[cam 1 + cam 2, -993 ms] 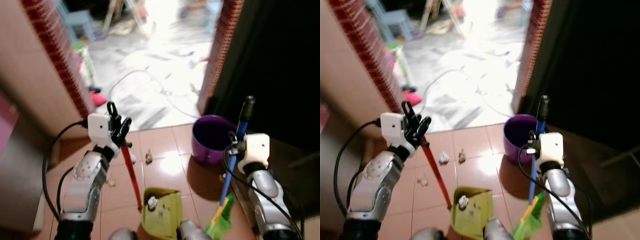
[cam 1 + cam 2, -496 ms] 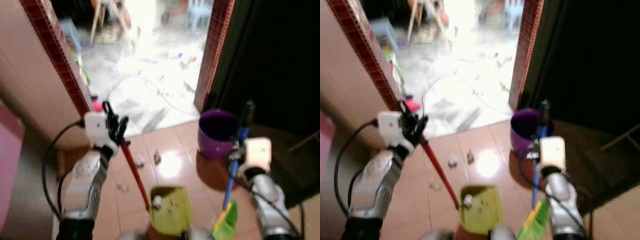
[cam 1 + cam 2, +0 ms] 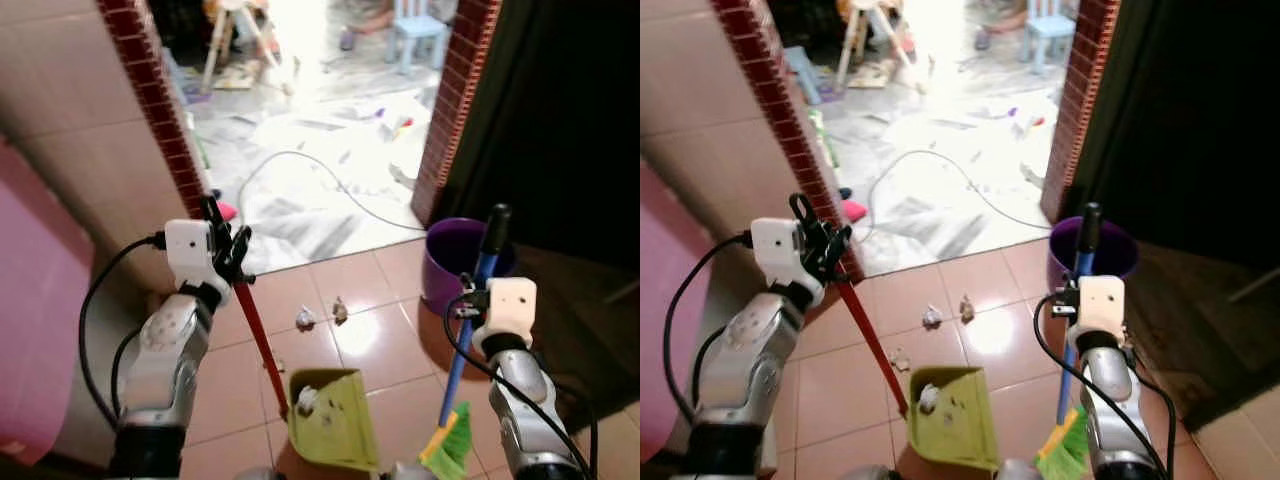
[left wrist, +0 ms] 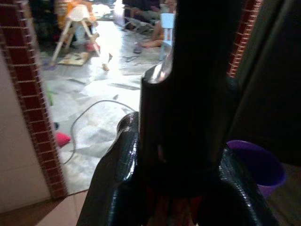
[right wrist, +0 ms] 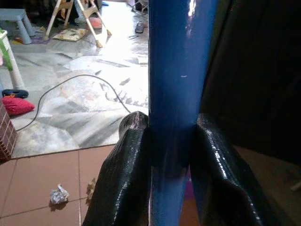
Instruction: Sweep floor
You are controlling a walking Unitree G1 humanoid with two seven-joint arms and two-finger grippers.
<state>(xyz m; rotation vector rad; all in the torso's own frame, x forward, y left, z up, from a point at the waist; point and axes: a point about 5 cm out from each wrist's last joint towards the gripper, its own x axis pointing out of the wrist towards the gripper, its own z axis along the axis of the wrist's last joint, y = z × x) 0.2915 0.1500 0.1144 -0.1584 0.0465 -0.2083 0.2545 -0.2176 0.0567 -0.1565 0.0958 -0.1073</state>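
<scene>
The dustpan (image 3: 330,420) lay on the floor (image 3: 370,340) between the two arms, a paper scrap (image 3: 306,400) in it. Two more scraps (image 3: 305,318) lay just beyond it. The bucket (image 3: 450,262) stood to the right, behind the broom (image 3: 460,350), beside the doorway pillar (image 3: 455,110). A cable (image 3: 300,160) ran across the floor past the doorway, a stool (image 3: 415,35) far behind.
</scene>
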